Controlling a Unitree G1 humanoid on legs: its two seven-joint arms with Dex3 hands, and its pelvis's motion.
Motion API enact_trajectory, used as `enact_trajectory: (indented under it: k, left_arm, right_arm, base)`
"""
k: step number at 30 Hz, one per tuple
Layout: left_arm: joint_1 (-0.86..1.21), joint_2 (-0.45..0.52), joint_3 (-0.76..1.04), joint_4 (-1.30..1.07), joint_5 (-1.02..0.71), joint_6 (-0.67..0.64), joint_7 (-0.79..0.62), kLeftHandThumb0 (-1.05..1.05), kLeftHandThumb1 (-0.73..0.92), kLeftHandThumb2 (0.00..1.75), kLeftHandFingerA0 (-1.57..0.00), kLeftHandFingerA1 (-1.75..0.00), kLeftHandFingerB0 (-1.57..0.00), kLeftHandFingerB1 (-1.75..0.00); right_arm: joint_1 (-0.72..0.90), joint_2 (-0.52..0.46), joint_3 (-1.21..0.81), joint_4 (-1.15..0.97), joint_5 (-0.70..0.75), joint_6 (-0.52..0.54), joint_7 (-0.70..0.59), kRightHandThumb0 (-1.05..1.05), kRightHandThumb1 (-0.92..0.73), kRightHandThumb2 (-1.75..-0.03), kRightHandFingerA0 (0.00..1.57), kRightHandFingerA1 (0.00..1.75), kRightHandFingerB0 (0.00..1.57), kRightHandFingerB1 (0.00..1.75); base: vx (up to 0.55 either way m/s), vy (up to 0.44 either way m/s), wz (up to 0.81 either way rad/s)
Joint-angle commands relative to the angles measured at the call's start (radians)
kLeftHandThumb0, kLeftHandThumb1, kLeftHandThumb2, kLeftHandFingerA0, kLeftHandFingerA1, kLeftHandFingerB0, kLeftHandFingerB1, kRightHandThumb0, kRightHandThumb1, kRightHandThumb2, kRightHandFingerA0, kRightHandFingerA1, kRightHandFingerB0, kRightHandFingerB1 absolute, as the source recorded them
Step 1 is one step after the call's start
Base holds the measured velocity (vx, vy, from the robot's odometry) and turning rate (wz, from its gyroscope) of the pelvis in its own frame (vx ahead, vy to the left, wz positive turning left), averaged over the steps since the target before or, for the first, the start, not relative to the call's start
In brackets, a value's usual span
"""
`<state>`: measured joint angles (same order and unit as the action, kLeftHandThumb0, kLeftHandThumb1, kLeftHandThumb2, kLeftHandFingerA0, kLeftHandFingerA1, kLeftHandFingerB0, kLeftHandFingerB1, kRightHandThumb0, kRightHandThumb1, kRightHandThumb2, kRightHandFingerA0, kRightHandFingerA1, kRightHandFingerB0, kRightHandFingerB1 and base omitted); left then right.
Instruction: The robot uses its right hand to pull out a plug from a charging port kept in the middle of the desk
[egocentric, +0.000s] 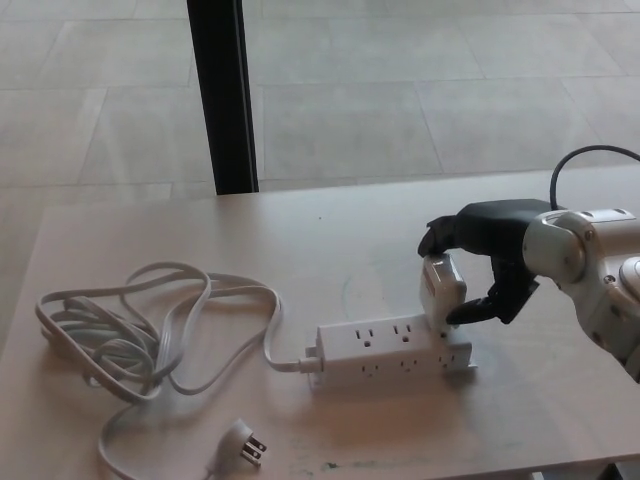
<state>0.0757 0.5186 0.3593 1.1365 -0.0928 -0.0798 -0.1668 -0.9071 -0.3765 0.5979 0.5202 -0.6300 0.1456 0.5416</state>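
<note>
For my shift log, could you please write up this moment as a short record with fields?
surface: light wooden desk
power strip: white power strip, lying flat near the desk's middle
cord: white cord in loose loops to the strip's left, its own pronged plug lying free near the front edge
charger plug: white charger plug at the strip's right end, tilted
right hand: right hand closed around the charger plug
left hand: not in view
background: tiled floor, black post
</note>
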Motion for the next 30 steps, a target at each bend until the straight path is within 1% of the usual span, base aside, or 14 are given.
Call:
enact_trajectory:
  k: [1, 3, 6, 9, 10, 11, 12, 14, 17, 22, 25, 26, 27, 30]
  left_arm:
    - [0.005, 0.017, 0.000, -0.001, -0.005, -0.014, 0.008, -0.88, 0.92, 0.86, -0.66, -0.54, -0.45, -0.46]
    - [0.013, 0.021, -0.014, -0.010, 0.009, -0.017, 0.007, -0.78, 0.83, 1.21, -0.63, -0.63, -0.40, -0.54]
    - [0.013, 0.019, -0.012, -0.012, 0.003, -0.014, 0.010, -0.77, 0.83, 1.20, -0.61, -0.63, -0.40, -0.54]
    - [0.022, 0.020, -0.011, -0.027, -0.002, -0.017, -0.003, -0.78, 0.84, 1.21, -0.60, -0.63, -0.39, -0.54]
    - [0.016, 0.020, -0.015, -0.013, 0.005, -0.021, 0.013, -0.85, 0.92, 0.88, -0.64, -0.54, -0.44, -0.45]
    - [0.015, 0.018, -0.005, -0.014, -0.009, -0.013, 0.004, -0.77, 0.82, 1.20, -0.62, -0.63, -0.41, -0.54]
    - [0.016, 0.018, -0.007, -0.016, -0.007, -0.013, 0.005, -0.88, 0.92, 0.88, -0.68, -0.57, -0.41, -0.43]
    - [0.020, 0.018, -0.006, -0.027, -0.009, -0.008, 0.006, -0.78, 0.83, 1.20, -0.62, -0.63, -0.40, -0.54]
    - [0.023, 0.018, -0.007, -0.035, -0.008, -0.007, 0.003, -0.79, 0.84, 1.21, -0.63, -0.63, -0.40, -0.54]
    - [0.033, 0.011, -0.001, -0.057, -0.018, -0.004, -0.002, -0.77, 0.83, 1.20, -0.60, -0.63, -0.40, -0.55]
    - [0.037, 0.007, -0.005, -0.056, -0.011, -0.017, 0.011, -0.84, 0.92, 0.85, -0.67, -0.56, -0.45, -0.46]
    - [0.040, 0.007, -0.003, -0.061, -0.015, -0.021, 0.002, -0.77, 0.83, 1.21, -0.62, -0.64, -0.40, -0.55]
    - [0.038, 0.004, -0.001, -0.062, -0.016, -0.011, 0.014, -0.87, 0.92, 0.85, -0.65, -0.54, -0.45, -0.45]
    - [0.044, 0.004, 0.002, -0.065, -0.020, -0.015, 0.002, -0.79, 0.83, 1.21, -0.61, -0.62, -0.41, -0.54]
  right_arm:
    - [0.024, 0.001, -0.004, -0.018, -0.031, 0.015, -0.008, -0.85, -0.51, -0.89, 0.67, 1.01, 0.04, 0.43]
    - [0.028, 0.003, -0.008, -0.023, -0.033, 0.021, -0.007, -0.82, -0.49, -0.90, 0.76, 1.05, 0.05, 0.43]
    - [0.037, 0.002, -0.012, -0.030, -0.036, 0.018, -0.014, -0.76, -0.61, -0.60, 0.72, 1.34, 0.13, 0.33]
    - [0.041, 0.008, -0.019, -0.020, -0.033, 0.013, -0.019, -0.80, -0.50, -0.85, 0.83, 1.30, 0.13, 0.44]
    - [0.044, 0.009, -0.022, -0.015, -0.028, 0.005, -0.019, -0.71, -0.61, -0.62, 0.75, 1.42, 0.26, 0.35]
    - [0.045, 0.013, -0.022, -0.008, -0.031, 0.005, -0.023, -0.72, -0.49, -0.85, 0.83, 1.27, 0.28, 0.47]
    - [0.046, 0.013, -0.020, -0.004, -0.034, -0.001, -0.027, -0.62, -0.59, -0.59, 0.67, 1.18, 0.37, 0.37]
    - [0.050, 0.013, -0.018, 0.001, -0.041, -0.014, -0.034, -0.48, -0.64, -0.59, 0.68, 1.15, 0.47, 0.45]
    - [0.057, 0.015, -0.026, 0.001, -0.036, -0.007, -0.038, -0.28, -0.68, -0.68, 0.76, 1.55, 0.80, 0.62]
    - [0.055, 0.014, -0.031, -0.011, -0.047, 0.058, 0.014, -0.30, -0.58, -0.68, 0.78, 1.64, 0.98, 0.64]
    - [0.055, 0.012, -0.022, -0.009, -0.059, 0.053, 0.003, -0.36, -0.57, -0.71, 0.83, 1.56, 0.79, 0.63]
    - [0.055, 0.010, -0.015, -0.014, -0.069, 0.057, 0.002, -0.35, -0.57, -0.72, 0.85, 1.58, 0.65, 0.54]
    - [0.055, 0.011, -0.008, -0.019, -0.078, 0.067, 0.003, -0.37, -0.58, -0.73, 0.83, 1.61, 0.63, 0.54]
    - [0.063, 0.000, 0.008, -0.031, -0.098, 0.033, -0.030, -0.38, -0.63, -0.75, 0.84, 1.70, 0.66, 0.92]
  base:
    - [0.00, 0.000, 0.00]
    - [0.00, 0.000, 0.00]
    - [0.00, 0.000, 0.00]
    - [0.00, 0.000, 0.00]
    - [0.00, 0.000, 0.00]
    - [0.00, 0.000, 0.00]
    - [0.00, 0.000, 0.00]
    - [0.00, 0.000, 0.00]
    - [0.00, 0.000, 0.00]
    - [0.00, 0.000, 0.00]
    - [0.00, 0.000, 0.00]
    - [0.00, 0.000, 0.00]
    - [0.00, 0.000, 0.00]
    - [0.00, 0.000, 0.00]
